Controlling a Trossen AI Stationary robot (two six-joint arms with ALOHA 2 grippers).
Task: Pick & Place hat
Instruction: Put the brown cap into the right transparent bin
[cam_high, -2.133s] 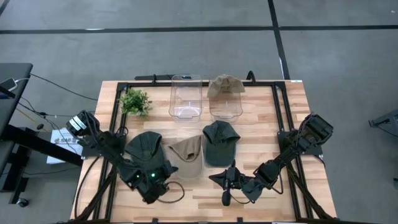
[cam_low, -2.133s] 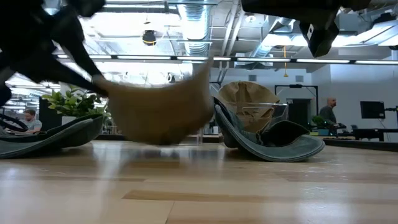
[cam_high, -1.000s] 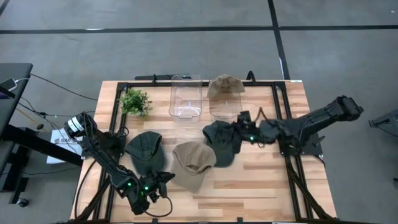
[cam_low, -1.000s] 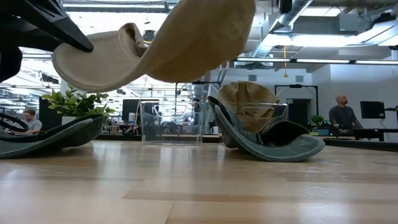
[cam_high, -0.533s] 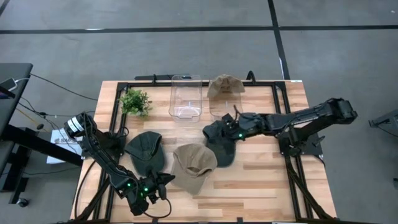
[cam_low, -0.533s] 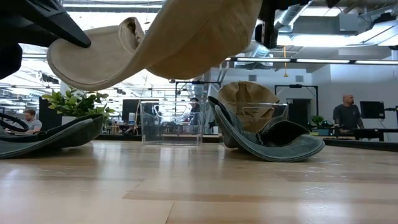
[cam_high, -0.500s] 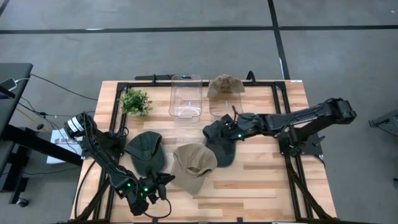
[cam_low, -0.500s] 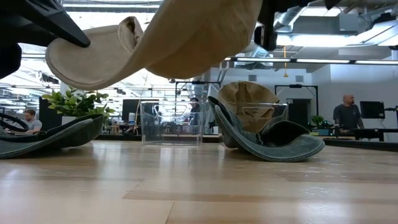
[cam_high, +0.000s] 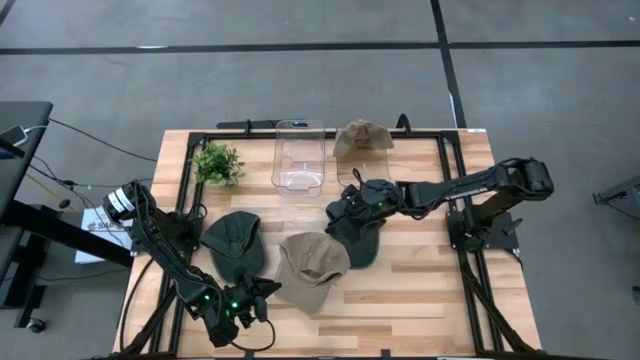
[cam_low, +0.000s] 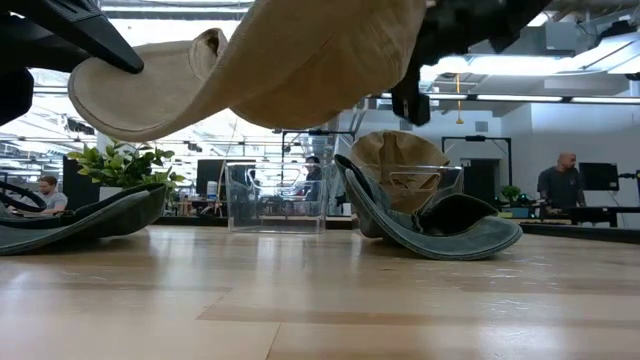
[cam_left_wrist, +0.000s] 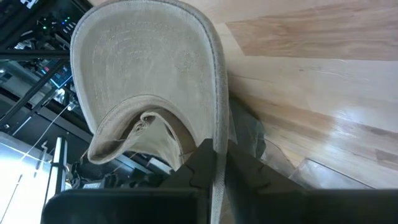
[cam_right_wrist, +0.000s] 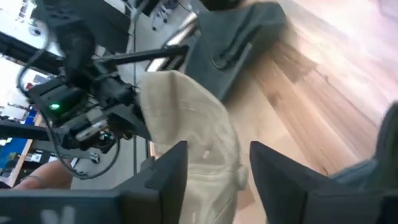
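Observation:
A tan hat (cam_high: 311, 266) hangs above the table's near middle, with my left gripper (cam_left_wrist: 215, 163) shut on it at the near left (cam_high: 252, 296). My right gripper (cam_right_wrist: 214, 167) is open and touches nothing. It hovers (cam_high: 356, 206) over a dark green hat (cam_high: 358, 238) that lies on the table right of centre. In the low view its fingers (cam_low: 411, 98) stand well above that hat (cam_low: 440, 235). A second dark green hat (cam_high: 233, 241) lies at the left. Another tan hat (cam_high: 362, 138) sits in the right clear bin. My left gripper pinches the tan hat's rim at the side of the brim (cam_left_wrist: 216, 132) between its two fingers. The fingers come about level from the table's near left. The hat is lifted clear of the table (cam_low: 262, 62), its underside toward the wrist camera.
Two clear bins (cam_high: 299, 156) stand side by side at the far middle. A small green plant (cam_high: 217, 163) stands at the far left. A black frame (cam_high: 455, 200) runs along the table's edges. People show in the room beyond the table (cam_low: 567, 180).
My right gripper has gone toward the table's far edge, from the dark green hat's near side to above its far part. The tan hat stays lifted in my left gripper.

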